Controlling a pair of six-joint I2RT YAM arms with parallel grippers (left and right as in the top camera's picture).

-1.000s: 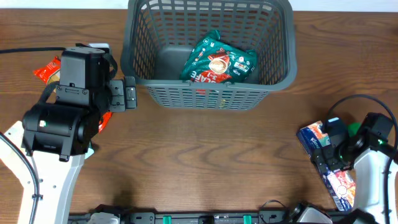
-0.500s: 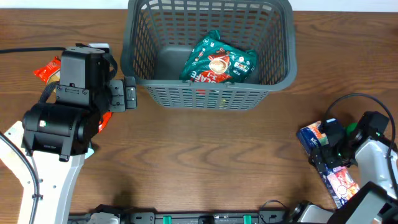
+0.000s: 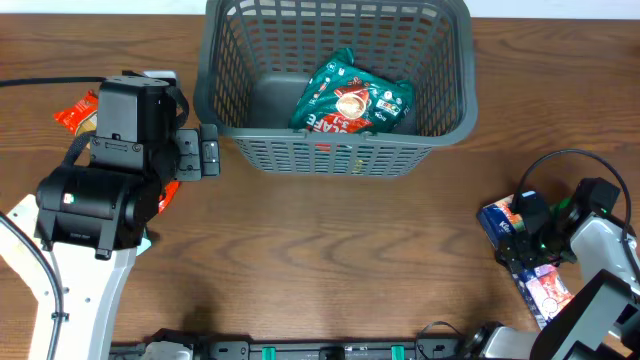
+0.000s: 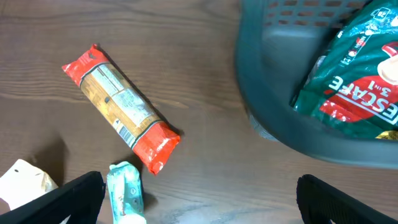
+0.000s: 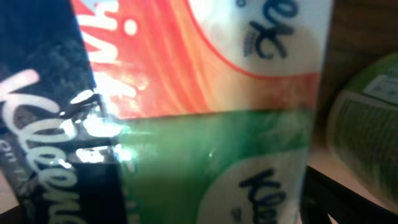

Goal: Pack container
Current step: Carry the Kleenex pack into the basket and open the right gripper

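Container (image 3: pixel 340 155) sits far-centre on the counter (image 3: pixel 330 260), coffee pack (image 3: pixel 352 97) already inside. Right tool (image 3: pixel 528 245) is over the tissue pack (image 3: pixel 548 297) at near right; we can't tell if it's clamped. We'd grip across the narrow width at mid-length, confirm hold, lift clear of the lattice rim, and drop beside the coffee. Left tool (image 4: pixel 200 196) is wide apart and empty.

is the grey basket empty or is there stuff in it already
Not empty: one green coffee bag lies inside the container, toward its right side; the left of its base is bare.
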